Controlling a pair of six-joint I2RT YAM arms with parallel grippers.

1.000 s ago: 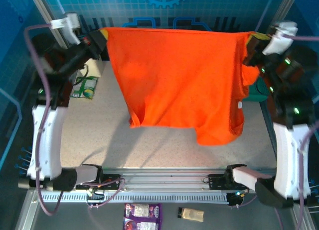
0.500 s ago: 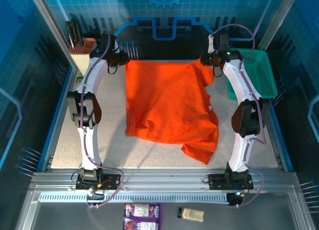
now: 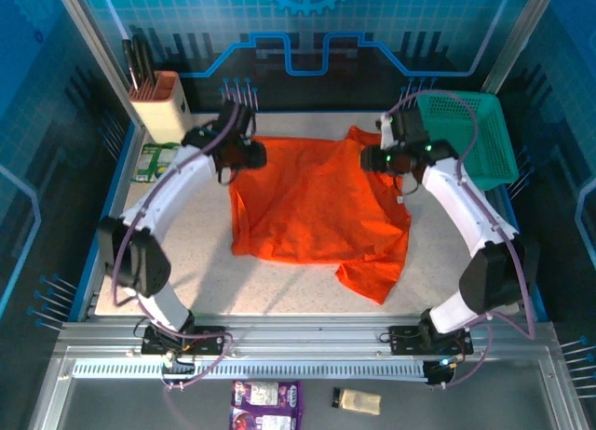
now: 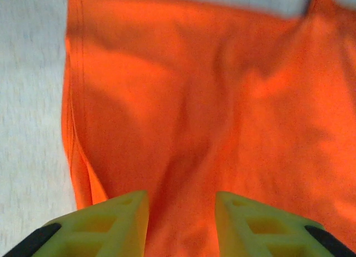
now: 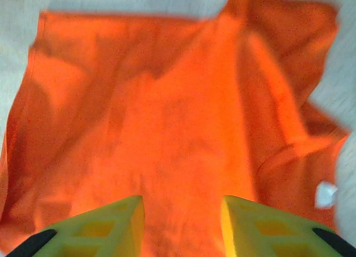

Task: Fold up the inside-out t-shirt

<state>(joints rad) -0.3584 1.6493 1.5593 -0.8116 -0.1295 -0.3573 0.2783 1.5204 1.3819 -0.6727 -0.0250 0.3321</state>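
While the t-shirt (image 3: 317, 202) lies rumpled, dark handles (image 3: 138, 60) stand in a tan block (image 3: 164, 114).

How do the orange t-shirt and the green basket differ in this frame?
The t-shirt is soft orange cloth, lying rumpled at centre; the basket is stiff teal-green mesh, holding its box shape at the far right edge. The t-shirt spreads over far more area than the basket. Both are one plain colour.
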